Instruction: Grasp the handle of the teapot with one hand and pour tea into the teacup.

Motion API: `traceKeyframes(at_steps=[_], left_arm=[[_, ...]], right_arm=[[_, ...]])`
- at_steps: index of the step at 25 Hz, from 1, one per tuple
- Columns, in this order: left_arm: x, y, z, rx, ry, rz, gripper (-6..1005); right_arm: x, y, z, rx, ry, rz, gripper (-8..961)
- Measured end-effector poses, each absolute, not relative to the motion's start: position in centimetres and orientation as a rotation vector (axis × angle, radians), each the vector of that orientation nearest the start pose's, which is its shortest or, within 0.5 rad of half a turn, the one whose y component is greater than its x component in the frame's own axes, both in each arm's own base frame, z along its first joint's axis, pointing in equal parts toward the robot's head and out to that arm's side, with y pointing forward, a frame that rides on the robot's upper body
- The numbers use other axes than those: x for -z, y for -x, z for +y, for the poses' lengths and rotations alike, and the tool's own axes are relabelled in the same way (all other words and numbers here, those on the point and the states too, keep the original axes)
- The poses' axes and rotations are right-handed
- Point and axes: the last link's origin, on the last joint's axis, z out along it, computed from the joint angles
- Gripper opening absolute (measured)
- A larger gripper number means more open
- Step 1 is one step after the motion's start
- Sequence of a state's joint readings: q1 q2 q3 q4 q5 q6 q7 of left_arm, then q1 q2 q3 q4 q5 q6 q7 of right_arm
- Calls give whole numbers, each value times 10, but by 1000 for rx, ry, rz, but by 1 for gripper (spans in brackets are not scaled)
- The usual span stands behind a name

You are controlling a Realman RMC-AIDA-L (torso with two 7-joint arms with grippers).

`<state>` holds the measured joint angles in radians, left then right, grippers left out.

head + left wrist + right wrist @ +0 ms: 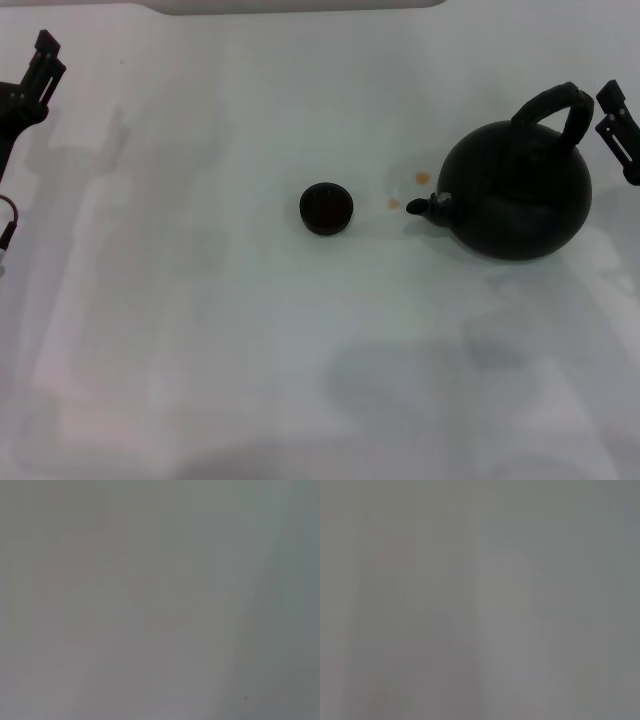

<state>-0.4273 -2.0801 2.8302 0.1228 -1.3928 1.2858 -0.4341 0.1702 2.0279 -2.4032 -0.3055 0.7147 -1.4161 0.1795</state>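
The round matte-black teapot [517, 190] stands upright on the white table at the right, its spout [422, 206] pointing left. Its black arched handle [552, 108] rises over the body. The small dark teacup [326, 208] sits at the table's middle, left of the spout and apart from it. Two small amber drops of tea [421, 178] lie on the table between cup and pot. My right gripper [619, 128] is at the right edge, just right of the handle, holding nothing. My left gripper [40, 66] is at the far left edge, away from everything. Both wrist views show only plain grey.
The white table [200, 330] spreads around the cup and pot. A pale raised edge [300, 5] runs along the far side. A cable [8, 225] hangs at the left edge.
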Motion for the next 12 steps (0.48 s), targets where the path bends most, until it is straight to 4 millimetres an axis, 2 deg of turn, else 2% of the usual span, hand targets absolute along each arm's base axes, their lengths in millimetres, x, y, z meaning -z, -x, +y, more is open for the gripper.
traceKeyframes(at_steps=[12], left_arm=[[13,333,313,940,1519,-757,861]], right_arm=[[13,-335,245,-856,1657,466,871]])
